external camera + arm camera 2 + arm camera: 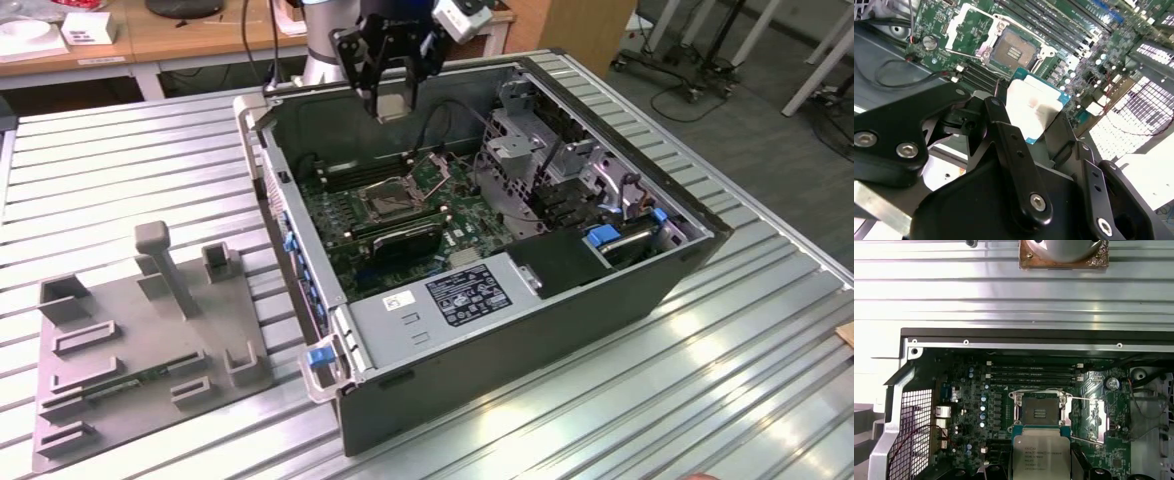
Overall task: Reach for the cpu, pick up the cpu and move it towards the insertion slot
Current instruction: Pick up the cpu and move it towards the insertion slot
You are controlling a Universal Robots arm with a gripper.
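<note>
In the exterior view my gripper (391, 95) hangs over the rear of the open computer case, shut on the cpu (391, 106), a small pale square chip. The second wrist view shows the cpu (1036, 107) clamped between two black fingers (1004, 132), its silvery face and thin green rim visible. The insertion slot (394, 198) lies below on the green board, with a shiny frame and a dark centre. In the first wrist view the cpu (1040, 457) hovers just short of the insertion slot (1039, 412), overlapping its near edge. The insertion slot (1014, 50) stands uncovered.
The socket's metal retention plate (1095, 416) is swung open beside it. Long black memory slots (1031, 371) run close by. A drive cage (534, 150) and the case walls (274, 190) hem in the board. A grey plastic tray (134, 350) sits on the slatted table at the exterior view's left.
</note>
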